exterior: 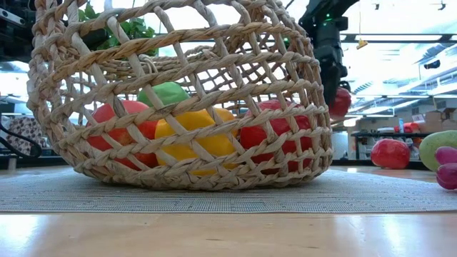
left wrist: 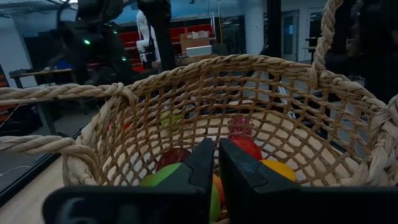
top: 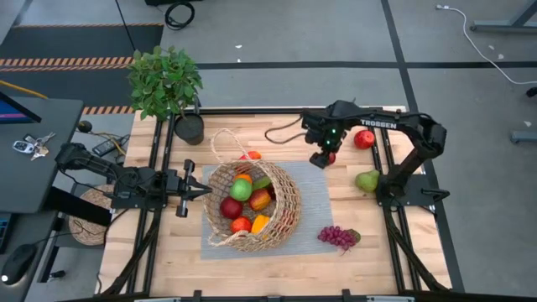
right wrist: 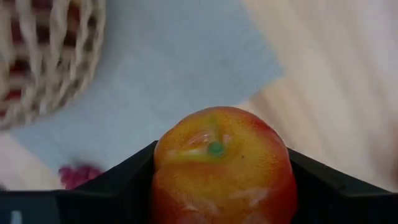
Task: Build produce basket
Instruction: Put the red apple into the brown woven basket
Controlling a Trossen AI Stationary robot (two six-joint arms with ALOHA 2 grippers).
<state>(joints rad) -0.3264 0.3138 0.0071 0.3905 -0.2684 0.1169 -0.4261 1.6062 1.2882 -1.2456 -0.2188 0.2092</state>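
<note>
The tan wicker basket [top: 285, 210] rests tipped on a grey mat [top: 315, 197] and holds red, green, orange and yellow produce [exterior: 189, 135]. My left gripper [top: 205, 191] points level at the basket's left rim, its shut fingers [left wrist: 214, 165] reaching over the rim into the opening. My right gripper [top: 323, 159] hangs above the mat's far right corner, shut on a red-and-yellow fruit [right wrist: 221, 162]. A red apple [top: 363, 138], a green pear [top: 367, 179] and purple grapes [top: 338, 237] lie on the table to the right. My left gripper reaches over the basket's near rim; its own body hides that rim, so I cannot tell whether it touches. My right gripper pinches the red-and-yellow fruit's two opposite sides [right wrist: 165, 171] between its two fingers. The fingers point down from above. The fruit [exterior: 340, 101] hangs lifted clear of table and mat.
A leafy potted plant [top: 165, 80] stands at the far left corner. A flat woven disc [top: 88, 214] lies beside the table's left edge. Bare wood shows along the near edge [top: 277, 273].
</note>
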